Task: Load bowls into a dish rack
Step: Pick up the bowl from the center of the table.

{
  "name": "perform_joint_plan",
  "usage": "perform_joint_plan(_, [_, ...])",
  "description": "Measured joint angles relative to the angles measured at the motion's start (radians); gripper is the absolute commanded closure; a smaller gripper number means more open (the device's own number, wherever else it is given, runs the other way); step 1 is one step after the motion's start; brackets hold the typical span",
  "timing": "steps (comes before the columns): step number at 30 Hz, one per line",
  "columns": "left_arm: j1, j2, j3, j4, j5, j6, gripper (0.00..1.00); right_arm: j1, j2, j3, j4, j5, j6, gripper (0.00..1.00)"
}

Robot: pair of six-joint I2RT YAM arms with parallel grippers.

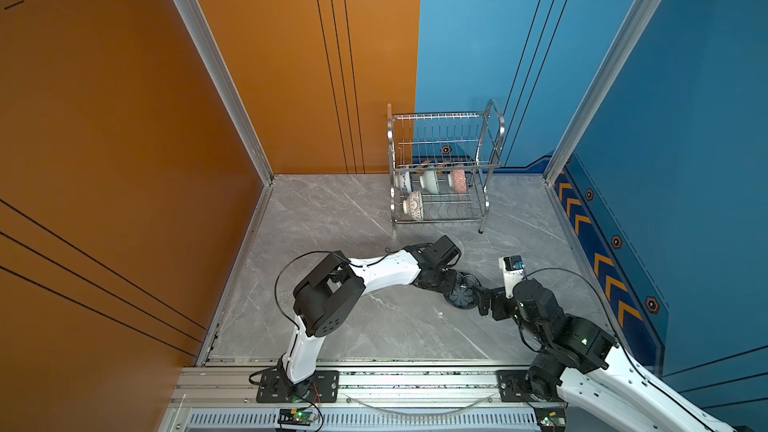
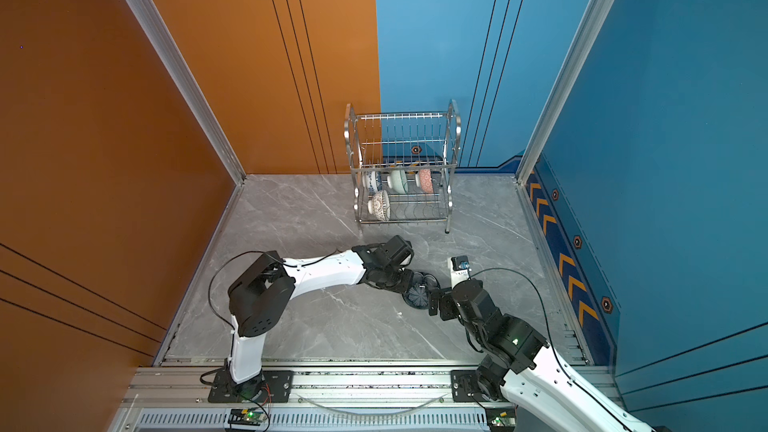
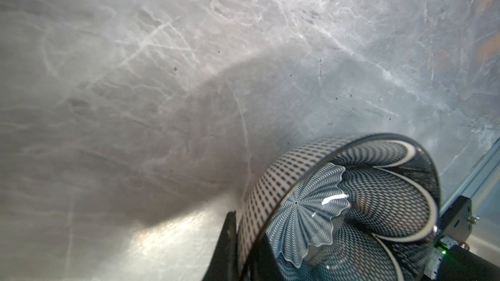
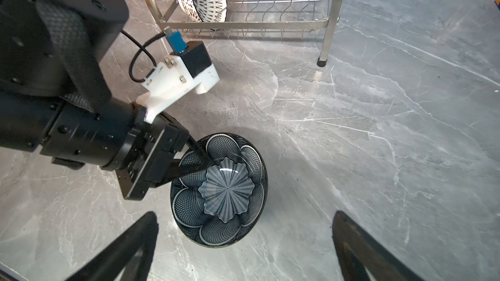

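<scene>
Four bowls stand on edge in the rack (image 1: 494,135), so I judge the task to be at its last bowl: the navy bowl (image 4: 227,193) sits on the counter (image 4: 378,131) in front of the rack, on the arms' side and apart from it. My left claw (image 4: 198,163) is clamped on its rim, one finger inside and one against the outer wall, and the bowl looks tipped with its inside facing my right claw (image 4: 244,214). I cannot tell whether its low edge touches the counter. The right claw is spread wide just beside the bowl and holds nothing. The step in hand, I think, is the pickup. The next move calls for a lift that keeps the glazed rim from slipping. Then comes a carry to the rack, bowl on edge. The bare slots beside the lattice bowl (image 1: 414,205) in the lower tier's front row look the easiest to reach. The rack's front rail and arched frame are what I must clear. The counter is smooth grey marble-look stone with pale veins, glossy enough to throw glare. Behind the rack an orange wall meets a blue one. Another blue wall with orange chevrons runs along the counter's right-hand edge.
</scene>
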Motion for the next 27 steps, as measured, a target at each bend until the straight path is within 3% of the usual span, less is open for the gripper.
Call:
perform_joint_plan(6, [0.068, -0.054, -0.015, -0.085, 0.000, 0.059, 1.00, 0.000, 0.014, 0.000, 0.000, -0.008, -0.001, 0.00])
perform_joint_plan(17, [0.230, -0.299, -0.042, -0.324, 0.000, 0.224, 1.00, 0.039, 0.145, 0.011, 0.054, -0.035, -0.074, 0.01])
perform_joint_plan(27, [0.281, -0.311, 0.011, -0.521, 0.005, 0.360, 1.00, 0.170, 0.235, 0.040, 0.180, -0.049, -0.264, 0.02])
